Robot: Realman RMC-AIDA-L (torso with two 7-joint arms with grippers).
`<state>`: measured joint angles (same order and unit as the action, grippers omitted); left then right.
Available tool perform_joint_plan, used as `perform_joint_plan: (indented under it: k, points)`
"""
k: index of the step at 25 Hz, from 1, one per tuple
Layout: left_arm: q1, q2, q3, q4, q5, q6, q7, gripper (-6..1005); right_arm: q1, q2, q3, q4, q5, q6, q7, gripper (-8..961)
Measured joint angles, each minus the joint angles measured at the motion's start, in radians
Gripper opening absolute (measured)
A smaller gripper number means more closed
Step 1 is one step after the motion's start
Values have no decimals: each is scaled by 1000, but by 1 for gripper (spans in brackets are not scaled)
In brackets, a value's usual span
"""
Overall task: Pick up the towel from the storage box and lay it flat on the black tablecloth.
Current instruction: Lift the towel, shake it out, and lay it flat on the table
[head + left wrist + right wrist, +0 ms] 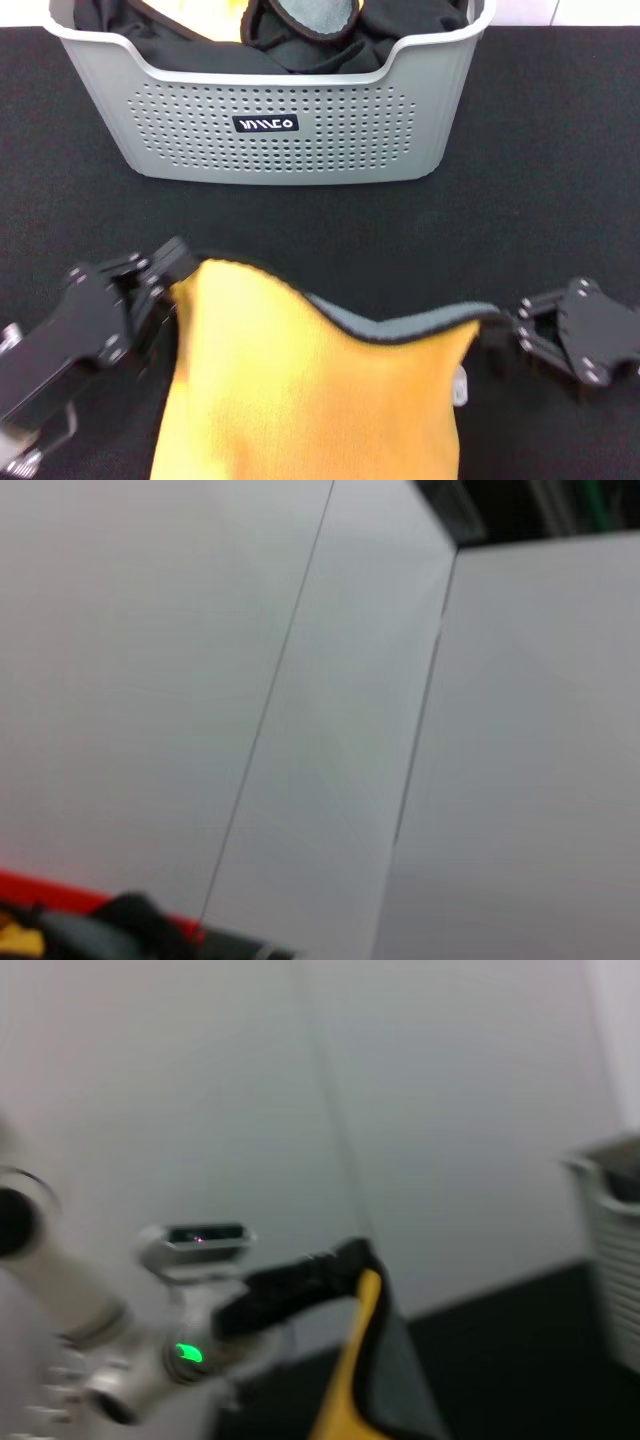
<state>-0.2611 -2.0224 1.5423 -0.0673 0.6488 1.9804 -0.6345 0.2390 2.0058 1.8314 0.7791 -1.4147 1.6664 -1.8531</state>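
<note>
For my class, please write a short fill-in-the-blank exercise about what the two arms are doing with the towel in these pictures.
1. The towel is held by ____ tools, the left tool and the right tool.
2. The towel's side facing the head camera is ____.
3. The storage box stands on the ____ tablecloth.
4. The towel hangs ____ the box, nearer the robot.

Missing words: two; yellow-orange; black; outside

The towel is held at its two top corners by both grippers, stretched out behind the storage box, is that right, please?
Not quite: in the head view the towel hangs in front of the storage box, nearer the robot. The left gripper and right gripper do hold its top corners.
</note>
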Motion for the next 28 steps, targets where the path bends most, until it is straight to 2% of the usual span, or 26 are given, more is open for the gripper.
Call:
perform_joint_plan:
  k: [1, 2, 3, 11, 14, 21, 28]
  points:
    - [0, 0, 0, 0, 0, 0, 0, 5, 17, 0, -2, -26, 1, -45, -6, 103]
    - [-34, -8, 0, -10, -19, -53, 8, 5, 31, 2, -6, -42, 2, -94, -10, 104]
    - [-40, -11, 0, -4, -27, -73, 9, 5, 34, 3, -9, -45, 2, -114, -11, 104]
    - [-51, -62, -1, 108, -78, -357, 15, 5, 110, 7, -58, -127, 6, -323, -4, 110]
    - [-60, -72, -1, 138, -82, -475, 41, 5, 137, 9, -59, -164, 8, -388, -4, 112]
    - [-77, -65, -1, 152, -125, -563, 78, 5, 157, 9, -54, -190, 38, -442, -1, 116]
    - [-90, -67, -1, 153, -142, -573, 194, 5, 168, 9, -55, -186, 84, -516, -10, 121]
